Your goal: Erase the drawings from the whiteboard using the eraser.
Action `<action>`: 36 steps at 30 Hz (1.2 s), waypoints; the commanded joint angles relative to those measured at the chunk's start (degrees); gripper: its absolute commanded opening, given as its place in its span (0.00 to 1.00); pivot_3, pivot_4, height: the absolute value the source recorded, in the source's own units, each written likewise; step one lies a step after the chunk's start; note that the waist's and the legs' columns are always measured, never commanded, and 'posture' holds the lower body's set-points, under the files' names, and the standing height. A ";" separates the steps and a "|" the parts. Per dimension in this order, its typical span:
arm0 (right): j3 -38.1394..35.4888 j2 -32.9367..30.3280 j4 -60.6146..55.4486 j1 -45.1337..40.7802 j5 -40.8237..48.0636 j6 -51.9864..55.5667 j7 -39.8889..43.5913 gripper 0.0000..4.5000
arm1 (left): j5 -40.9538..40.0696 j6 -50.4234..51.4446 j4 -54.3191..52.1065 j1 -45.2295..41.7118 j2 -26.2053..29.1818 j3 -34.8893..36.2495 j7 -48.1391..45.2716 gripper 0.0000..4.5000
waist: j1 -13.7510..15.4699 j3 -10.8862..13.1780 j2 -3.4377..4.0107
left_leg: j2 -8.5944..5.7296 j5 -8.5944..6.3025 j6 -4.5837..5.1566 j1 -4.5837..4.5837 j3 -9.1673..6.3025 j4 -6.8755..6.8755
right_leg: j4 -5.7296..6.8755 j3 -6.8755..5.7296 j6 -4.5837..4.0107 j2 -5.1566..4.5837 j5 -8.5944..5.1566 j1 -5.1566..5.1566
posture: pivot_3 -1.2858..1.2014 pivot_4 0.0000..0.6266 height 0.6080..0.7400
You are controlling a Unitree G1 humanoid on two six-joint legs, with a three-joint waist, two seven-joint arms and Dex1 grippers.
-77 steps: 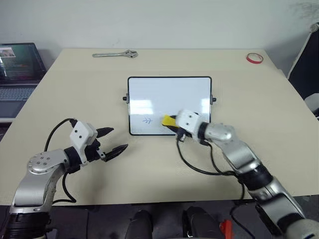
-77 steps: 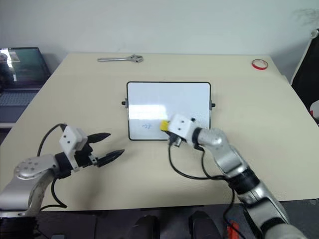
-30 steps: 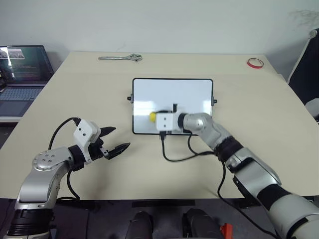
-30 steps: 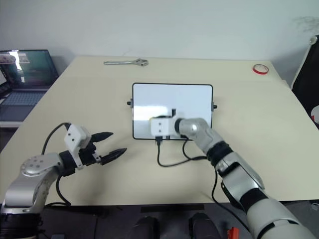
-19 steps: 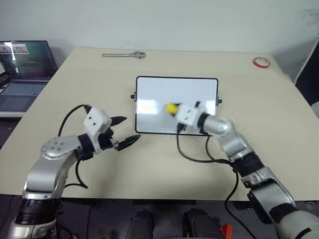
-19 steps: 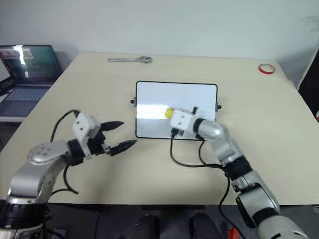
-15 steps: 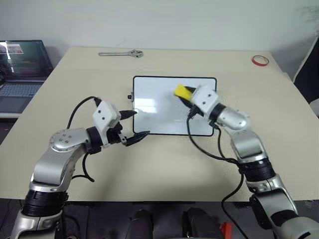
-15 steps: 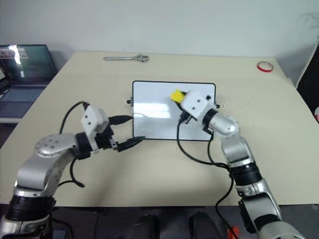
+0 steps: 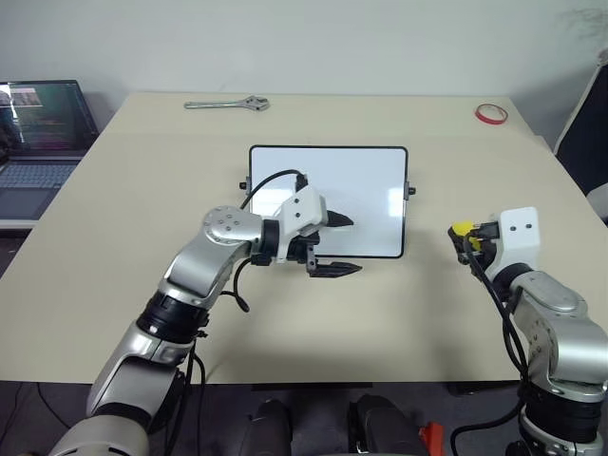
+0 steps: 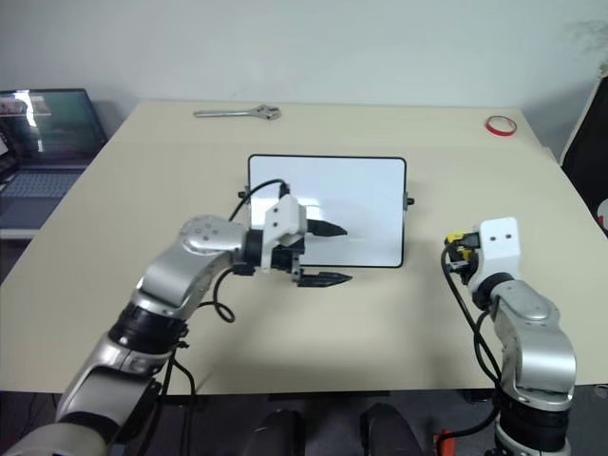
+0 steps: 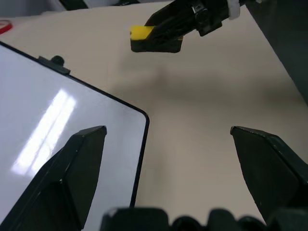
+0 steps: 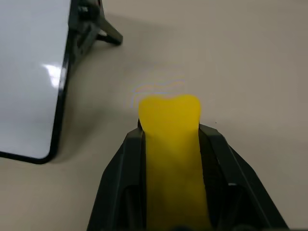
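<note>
The eraser (image 12: 171, 159) is gripped between the two black fingers of the right pincer (image 9: 467, 237), its yellow end standing out past the fingertips. That pincer is held above bare tabletop (image 9: 142, 190), to the right of the whiteboard (image 9: 328, 199) and apart from it.

The left pincer (image 9: 340, 245) is spread wide. One finger (image 9: 337, 220) is seen over the board's lower middle, the other (image 9: 334, 270) just off its near edge, and both point toward the right pincer.

The board stands propped up at the middle of the tabletop, and its visible surface is seen white, without marks. A wrench (image 9: 225, 104) lies near the far edge, a red tape ring (image 9: 488, 113) at the far right corner. A laptop (image 9: 43, 128) is seen off the left side.
</note>
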 commanded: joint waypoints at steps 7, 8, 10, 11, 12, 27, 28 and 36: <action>-1.79 -0.32 15.51 -6.58 1.88 -5.84 -4.45 0.25 | 6.48 -4.79 5.42 -3.85 -5.48 -3.15 0.73 1.00 | -0.05 0.01 0.01 | -0.11 0.00 0.00 -0.09 0.02 0.00 | -0.06 -0.01 0.02 -0.09 -0.01 -0.01 | 0.52 0.24 1.00; -1.84 -0.58 16.10 -6.83 2.16 -6.29 -4.45 0.25 | 6.69 -4.73 5.25 -3.90 -5.89 -3.13 0.89 1.00 | 0.00 0.01 0.01 | -0.11 0.00 0.00 -0.09 0.02 0.00 | -0.06 -0.01 0.02 -0.09 -0.01 -0.01 | 0.52 0.24 1.00; -2.34 -0.58 17.11 -7.31 2.73 -7.03 -4.82 0.44 | 7.13 -4.61 4.91 -3.87 -6.46 -3.11 1.03 1.00 | 0.05 0.01 0.02 | -0.10 0.00 0.00 -0.09 0.01 0.00 | -0.05 -0.01 0.02 -0.09 -0.01 -0.01 | 0.52 0.24 1.00; -2.69 -0.52 17.67 -7.55 3.11 -7.32 -5.08 0.51 | 7.30 -4.57 4.60 -3.72 -6.58 -3.11 1.02 1.00 | 0.04 0.01 0.02 | -0.09 0.00 0.00 -0.09 0.01 0.00 | -0.05 -0.01 0.02 -0.08 -0.01 -0.01 | 0.52 0.24 1.00; -3.00 -0.46 18.18 -7.74 3.40 -7.69 -5.46 0.59 | 7.37 -4.47 4.25 -3.50 -6.57 -3.06 0.94 1.00 | 0.01 0.01 0.02 | -0.09 0.00 0.00 -0.08 0.01 0.00 | -0.04 0.00 0.02 -0.08 -0.01 -0.01 | 0.52 0.24 1.00; -2.64 -1.23 -2.18 3.31 15.27 -18.73 3.31 0.99 | -0.70 4.60 -14.77 20.41 -5.87 18.57 17.86 1.00 | -0.25 0.02 0.16 | 0.13 -0.01 0.00 -0.09 -0.04 -0.01 | -0.04 0.00 0.02 -0.15 -0.01 -0.01 | 0.52 0.24 1.00; -2.25 -0.97 -4.57 6.62 15.58 -20.65 3.99 0.99 | -1.99 6.00 -17.94 24.61 -6.32 22.91 21.23 1.00 | -0.33 -0.04 0.19 | 0.19 -0.01 0.00 -0.11 -0.06 -0.03 | -0.07 0.00 0.02 -0.20 -0.01 -0.03 | 0.52 0.24 1.00; -2.92 5.25 4.38 25.44 11.27 -48.22 4.33 0.99 | 3.71 2.17 -28.69 45.77 -15.29 34.31 43.87 1.00 | 1.32 -0.06 0.13 | 0.06 -0.04 -0.02 0.53 -0.27 0.05 | -0.14 -0.03 0.16 -0.54 -0.26 0.81 | 0.52 0.24 1.00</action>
